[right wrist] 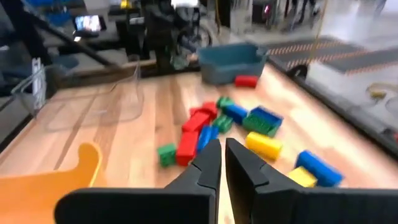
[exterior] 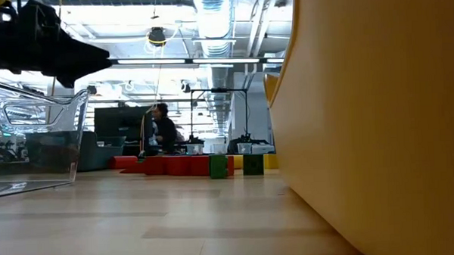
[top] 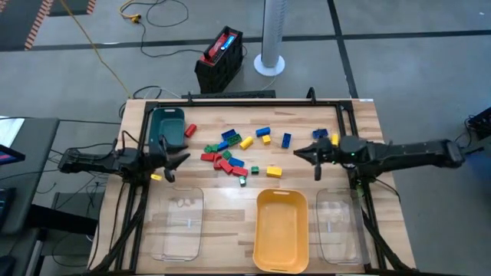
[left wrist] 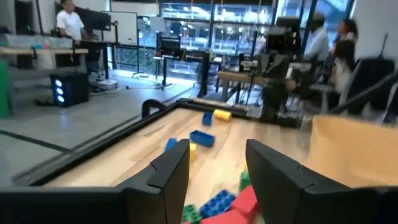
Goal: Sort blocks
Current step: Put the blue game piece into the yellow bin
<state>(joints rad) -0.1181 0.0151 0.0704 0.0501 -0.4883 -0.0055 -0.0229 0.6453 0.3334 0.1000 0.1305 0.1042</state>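
Small red, green, blue and yellow blocks (top: 230, 153) lie scattered flat on the wooden table's middle and far part. My left gripper (top: 175, 157) hovers at their left side, pointing level toward them. It is open, with nothing between its fingers; the left wrist view shows the blocks (left wrist: 227, 202) just ahead of it (left wrist: 214, 152). My right gripper (top: 307, 153) hovers right of the pile, shut and empty. The right wrist view shows the blocks (right wrist: 205, 127) beyond its fingertips (right wrist: 222, 144). One yellow block (top: 156, 177) lies alone beside the left gripper.
A teal tray (top: 167, 126) stands at the far left. Along the near edge stand a clear tray (top: 178, 222), a yellow tray (top: 281, 230) and a second clear tray (top: 337, 226). A black frame (top: 245, 101) borders the table's far side. People (left wrist: 68, 25) stand in the room beyond.
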